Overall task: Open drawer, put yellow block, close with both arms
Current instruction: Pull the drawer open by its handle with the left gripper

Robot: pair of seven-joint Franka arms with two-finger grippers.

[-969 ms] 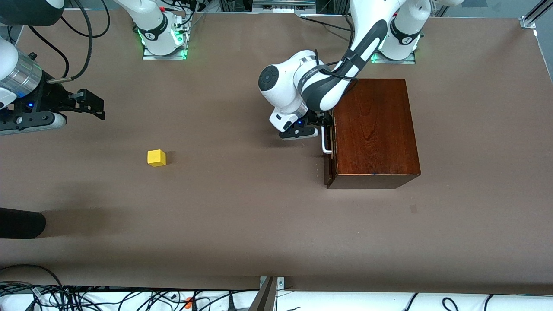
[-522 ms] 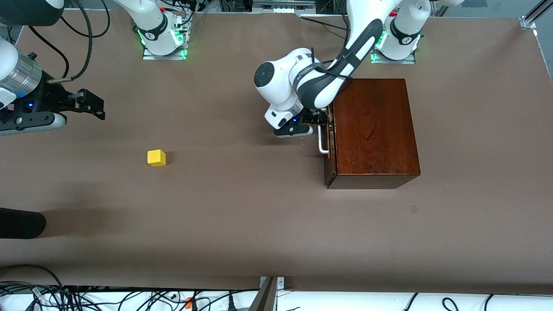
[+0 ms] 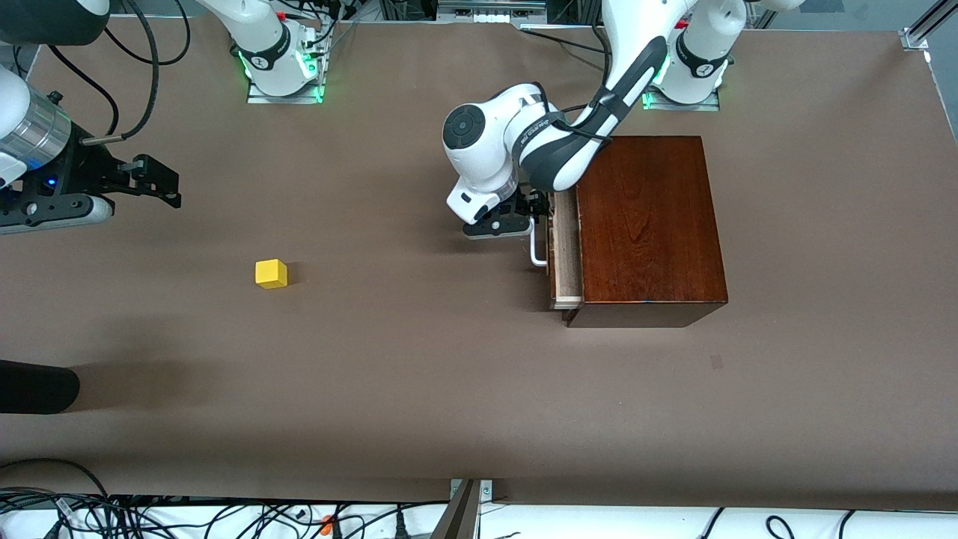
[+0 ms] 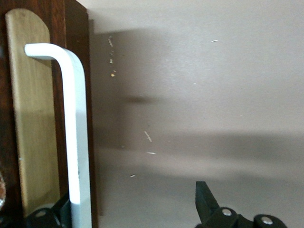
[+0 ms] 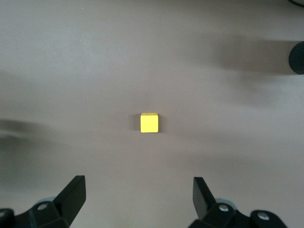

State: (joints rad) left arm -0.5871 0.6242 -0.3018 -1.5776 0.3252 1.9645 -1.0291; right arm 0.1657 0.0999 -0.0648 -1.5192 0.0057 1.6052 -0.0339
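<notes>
Drawer (image 3: 564, 262) sits part-way out of the dark polished wooden box (image 3: 647, 224), pulled toward the right arm's end of the surface (image 3: 419, 374). A narrow strip of pale-wood tray shows between the box top and the drawer's dark reddish-brown front. The white U-shaped handle (image 3: 537, 251) sticks out from that front; in the left wrist view it reads as a white bent bar (image 4: 76, 137) standing off a light wood plate on dark red-brown wood.

Left claw (image 3: 533, 213) is at the handle, low in front of the drawer. One finger (image 4: 206, 202) is in the open air beside the bar, the other (image 4: 57, 211) sits against the bar's base w/ the handle running between them. The jaws are spread, w/ a clear gap on one side; can't tell if the near finger actually presses the bar.

Yellow block (image 3: 271, 273) is a small bright yellow cube, sharp edges, plain faces, resting flat on the brown surface, well apart from the box, toward the right arm's end and a bit nearer the front cam than the handle. Nothing touches it.

Right claw (image 3: 153, 180) hangs in the air over the surface at the right arm's end, waiting. Its jaws are spread wide; the wrist view shows both fingers (image 5: 73, 194) apart w/ the block (image 5: 149, 123) on the surface below, centred between them and not in contact.
</notes>
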